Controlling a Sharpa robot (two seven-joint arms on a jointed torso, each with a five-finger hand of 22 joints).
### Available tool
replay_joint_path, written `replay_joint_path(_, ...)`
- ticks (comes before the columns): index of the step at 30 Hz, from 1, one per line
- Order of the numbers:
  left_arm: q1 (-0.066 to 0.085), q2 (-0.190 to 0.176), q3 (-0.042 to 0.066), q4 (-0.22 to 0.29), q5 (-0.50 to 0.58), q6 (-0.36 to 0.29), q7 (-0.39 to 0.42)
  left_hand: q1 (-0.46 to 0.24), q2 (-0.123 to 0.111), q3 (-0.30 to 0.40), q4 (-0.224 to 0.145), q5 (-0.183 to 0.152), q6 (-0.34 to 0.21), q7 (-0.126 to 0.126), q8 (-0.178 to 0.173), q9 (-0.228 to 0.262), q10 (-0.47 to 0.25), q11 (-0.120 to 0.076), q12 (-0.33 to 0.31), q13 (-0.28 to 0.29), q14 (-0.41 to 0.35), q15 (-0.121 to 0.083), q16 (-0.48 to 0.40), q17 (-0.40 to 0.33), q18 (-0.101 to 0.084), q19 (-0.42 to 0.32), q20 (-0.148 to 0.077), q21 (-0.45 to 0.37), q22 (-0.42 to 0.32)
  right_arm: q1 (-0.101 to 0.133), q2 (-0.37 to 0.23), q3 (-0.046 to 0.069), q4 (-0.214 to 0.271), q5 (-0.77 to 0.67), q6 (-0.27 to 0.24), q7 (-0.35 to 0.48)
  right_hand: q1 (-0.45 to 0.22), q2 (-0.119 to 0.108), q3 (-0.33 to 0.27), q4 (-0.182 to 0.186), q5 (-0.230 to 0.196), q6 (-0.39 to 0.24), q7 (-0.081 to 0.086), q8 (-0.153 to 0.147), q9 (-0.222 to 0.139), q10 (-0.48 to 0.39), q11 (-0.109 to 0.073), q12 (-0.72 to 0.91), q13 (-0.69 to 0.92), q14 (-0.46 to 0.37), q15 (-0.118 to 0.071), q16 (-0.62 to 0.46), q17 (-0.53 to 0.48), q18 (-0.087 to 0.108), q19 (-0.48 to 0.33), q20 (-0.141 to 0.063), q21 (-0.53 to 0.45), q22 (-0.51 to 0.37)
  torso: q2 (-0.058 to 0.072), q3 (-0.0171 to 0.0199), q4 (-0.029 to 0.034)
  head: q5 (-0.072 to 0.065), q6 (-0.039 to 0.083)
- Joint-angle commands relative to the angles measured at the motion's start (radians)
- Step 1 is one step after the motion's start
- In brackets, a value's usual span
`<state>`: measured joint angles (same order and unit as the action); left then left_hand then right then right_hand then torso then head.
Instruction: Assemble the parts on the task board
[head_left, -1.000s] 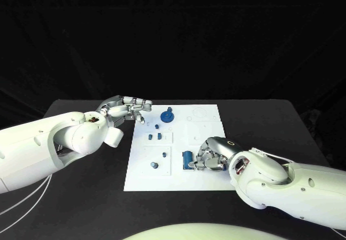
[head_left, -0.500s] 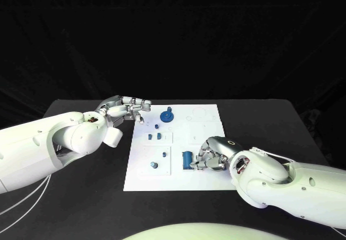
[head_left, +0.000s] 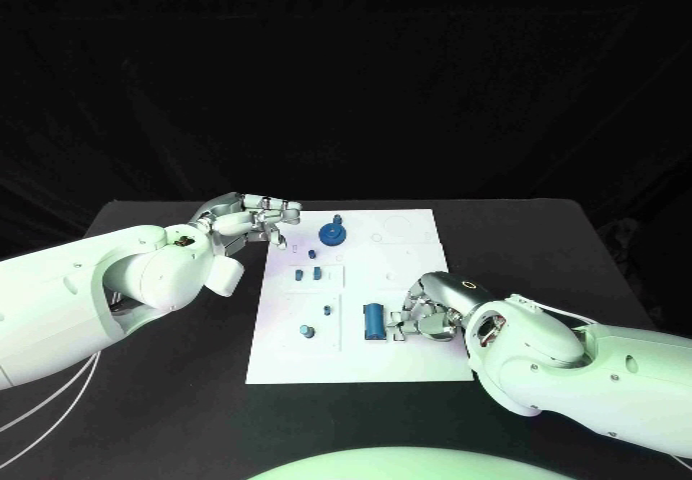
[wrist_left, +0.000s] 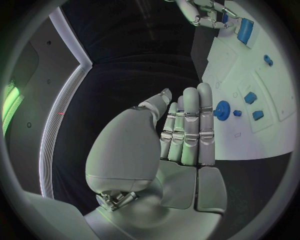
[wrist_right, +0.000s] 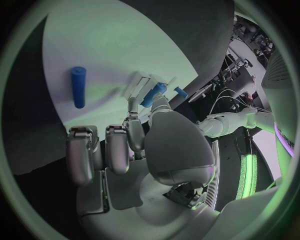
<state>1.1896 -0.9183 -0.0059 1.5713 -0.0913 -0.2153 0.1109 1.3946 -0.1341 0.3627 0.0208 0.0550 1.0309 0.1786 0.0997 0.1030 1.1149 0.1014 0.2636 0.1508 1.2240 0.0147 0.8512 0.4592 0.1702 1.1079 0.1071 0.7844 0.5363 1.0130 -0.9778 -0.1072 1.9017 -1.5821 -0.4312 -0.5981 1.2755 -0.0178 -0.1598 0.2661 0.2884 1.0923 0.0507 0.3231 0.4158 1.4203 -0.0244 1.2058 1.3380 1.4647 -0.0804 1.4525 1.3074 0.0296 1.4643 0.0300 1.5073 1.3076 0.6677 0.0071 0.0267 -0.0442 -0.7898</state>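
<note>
Head view: smooth blue cylinder (head_left: 374, 320) on flat white task board (head_left: 389, 360)

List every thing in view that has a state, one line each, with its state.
left hand: fingers extended, holding nothing, at the task board's far left corner.
right hand: fingers curled beside the blue cylinder; whether it touches cannot be told.
blue cylinder: lying flat on the board.
blue gear: on the board's far part, a small blue piece just behind it.
task board: flat on the black table.
</note>
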Motion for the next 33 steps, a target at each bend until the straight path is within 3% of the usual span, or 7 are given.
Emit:
replay_joint_path(1, 0.001, 0.002, 0.0, 0.001, 0.0, 0.015, 0.005, 0.001, 0.008, -0.004, -0.001, -0.004, -0.008, 0.0, 0.006, -0.001, -0.005, 0.0, 0.003, -0.001, -0.002, 0.005, 0.005, -0.001, 0.014, 0.004, 0.0, -0.005, -0.001, 0.012, -0.035, 0.0, 0.015, -0.01, -0.038, 0.027, 0.023, 0.009, -0.006, -0.003, 0.011, -0.009, 0.003, -0.009, -0.004, -0.008, 0.004, -0.006, -0.052, 0.065, -0.002, 0.002, 0.055, -0.014, 0.078, -0.002, -0.008, 0.243, -0.001, 0.0005, -0.0022, -0.013, 0.004)
replay_joint_path(6, 0.001, 0.002, -0.001, 0.001, 0.0, 0.015, 0.005, 0.001, 0.009, -0.005, 0.0, -0.004, -0.008, 0.0, 0.007, -0.002, -0.006, 0.0, 0.004, -0.001, -0.002, 0.005, 0.005, -0.002, 0.014, 0.004, 0.0, -0.006, -0.002, 0.032, -0.111, 0.0, 0.028, -0.013, -0.04, 0.035, 0.037, 0.013, -0.011, -0.002, 0.036, -0.011, 0.006, -0.019, -0.009, -0.009, 0.007, -0.008, -0.052, 0.065, 0.001, 0.004, 0.058, -0.015, 0.079, 0.001, -0.004, 0.244, -0.001, 0.0007, -0.0038, -0.031, 0.009)
replay_joint_path(14, 0.001, 0.005, -0.002, 0.0, 0.0, 0.016, 0.005, 0.001, 0.009, -0.005, 0.0, -0.004, -0.008, 0.0, 0.007, -0.002, -0.006, 0.0, 0.004, -0.001, -0.002, 0.005, 0.005, -0.002, 0.014, 0.004, 0.0, -0.006, -0.002, 0.034, -0.167, -0.002, 0.027, -0.021, -0.031, 0.035, 0.04, 0.013, -0.015, 0.001, 0.048, -0.006, 0.006, -0.021, -0.01, -0.008, 0.007, -0.008, -0.051, 0.067, 0.001, 0.007, 0.065, -0.016, 0.082, 0.002, 0.003, 0.246, 0.001, 0.0041, -0.0064, -0.047, 0.012)
replay_joint_path(24, 0.0, 0.009, -0.003, -0.002, 0.0, 0.019, 0.004, 0.001, 0.009, -0.005, 0.0, -0.004, -0.008, 0.0, 0.007, -0.002, -0.006, 0.0, 0.004, -0.001, -0.002, 0.005, 0.005, -0.002, 0.014, 0.004, 0.0, -0.006, -0.002, 0.003, -0.168, -0.006, 0.01, -0.021, -0.011, 0.025, 0.037, 0.014, -0.021, 0.007, 0.056, 0.003, 0.004, -0.02, -0.009, -0.008, 0.006, -0.009, -0.051, 0.067, 0.001, 0.008, 0.065, -0.017, 0.082, 0.002, 0.004, 0.246, 0.0, 0.003, -0.0027, -0.053, 0.006)
replay_joint_path(33, 0.0, 0.007, -0.003, -0.002, 0.0, 0.02, 0.004, 0.001, 0.01, -0.006, 0.0, -0.004, -0.008, 0.0, 0.007, -0.002, -0.006, 0.0, 0.005, -0.001, -0.002, 0.005, 0.005, -0.002, 0.014, 0.004, 0.0, -0.007, -0.003, -0.026, -0.144, -0.006, -0.009, -0.018, -0.003, 0.02, 0.035, 0.014, -0.024, 0.01, 0.058, 0.005, 0.003, -0.019, -0.009, -0.008, 0.006, -0.01, -0.052, 0.067, 0.001, 0.007, 0.065, -0.016, 0.082, 0.002, 0.002, 0.246, 0.0, 0.0024, -0.0033, -0.051, 0.003)
